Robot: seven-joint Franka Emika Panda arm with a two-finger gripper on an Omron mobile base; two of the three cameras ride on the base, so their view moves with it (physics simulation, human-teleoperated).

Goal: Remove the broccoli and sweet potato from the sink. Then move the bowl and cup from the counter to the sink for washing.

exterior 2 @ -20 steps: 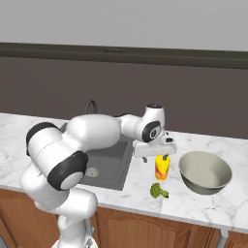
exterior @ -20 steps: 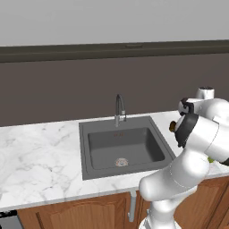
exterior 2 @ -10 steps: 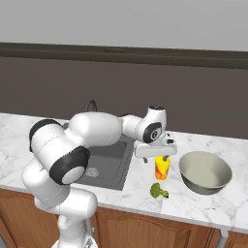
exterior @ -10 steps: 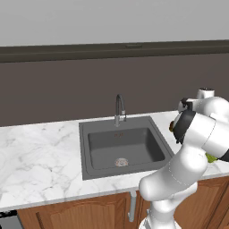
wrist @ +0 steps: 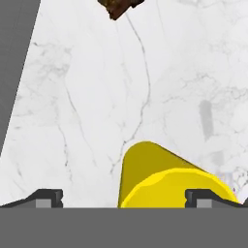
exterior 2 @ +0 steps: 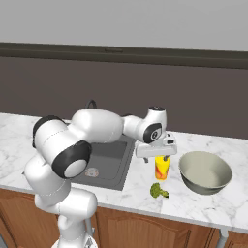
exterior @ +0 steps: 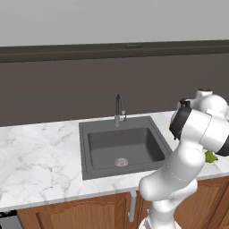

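The yellow cup (exterior 2: 162, 168) stands on the white marble counter (exterior 2: 203, 203), just right of the dark sink (exterior 2: 104, 162). My gripper (exterior 2: 156, 158) hangs open over it but a little to the left, the right finger above its top. In the hand view the cup (wrist: 160, 181) rises under the right fingertip, and the gripper (wrist: 128, 198) holds nothing. The grey-green bowl (exterior 2: 205, 172) sits right of the cup. The broccoli (exterior 2: 157, 191) lies on the counter in front of the cup. The dark brown sweet potato (wrist: 121, 6) lies on the marble beyond the cup.
The sink basin (exterior: 123, 145) holds only its drain (exterior: 121, 162), with the chrome faucet (exterior: 119, 107) behind it. A green bit of broccoli (exterior: 210, 156) peeks out past my arm. A dark backsplash wall runs behind the counter.
My hand has sunk a little lower over the yellow cup, and the elbow has shifted slightly. The gripper stays open. Cup, bowl and broccoli have not moved.
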